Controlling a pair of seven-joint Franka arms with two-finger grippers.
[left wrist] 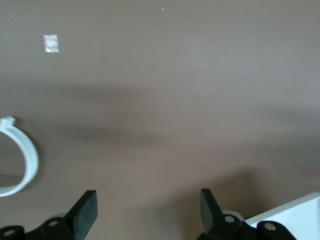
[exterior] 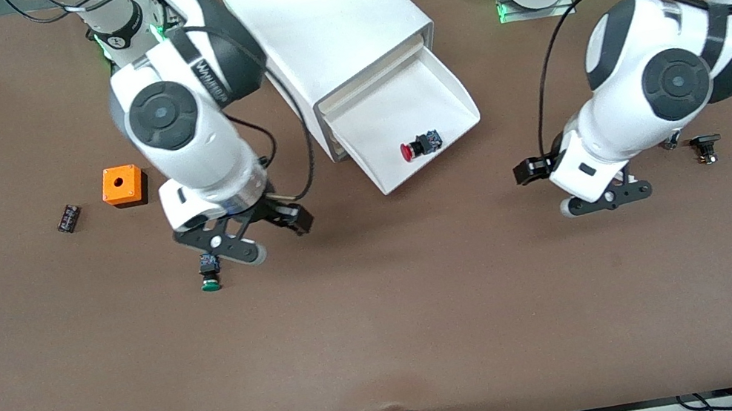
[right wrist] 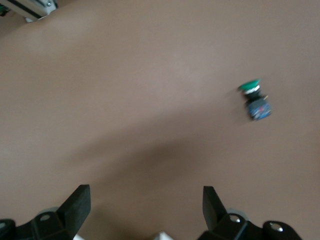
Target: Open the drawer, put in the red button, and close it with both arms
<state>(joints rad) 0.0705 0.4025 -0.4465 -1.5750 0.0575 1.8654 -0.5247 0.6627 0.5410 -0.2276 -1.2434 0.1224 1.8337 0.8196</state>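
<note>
The white cabinet (exterior: 326, 24) stands near the robots' bases. One drawer (exterior: 424, 86) is pulled out toward the front camera. The red button (exterior: 419, 146) lies on its side in that drawer, near its front rim. My right gripper (exterior: 278, 238) is open and empty over the table beside the drawer, toward the right arm's end; its wrist view shows the spread fingers (right wrist: 77, 205) over the table. My left gripper (exterior: 607, 199) is open and empty over the table toward the left arm's end; it also shows in the left wrist view (left wrist: 147, 212).
A green-capped button (exterior: 209, 272) lies just beside the right gripper and shows in the right wrist view (right wrist: 255, 100). An orange box with a hole (exterior: 122, 184) and a small black part (exterior: 68, 217) lie toward the right arm's end. Another black part (exterior: 704, 147) lies near the left arm.
</note>
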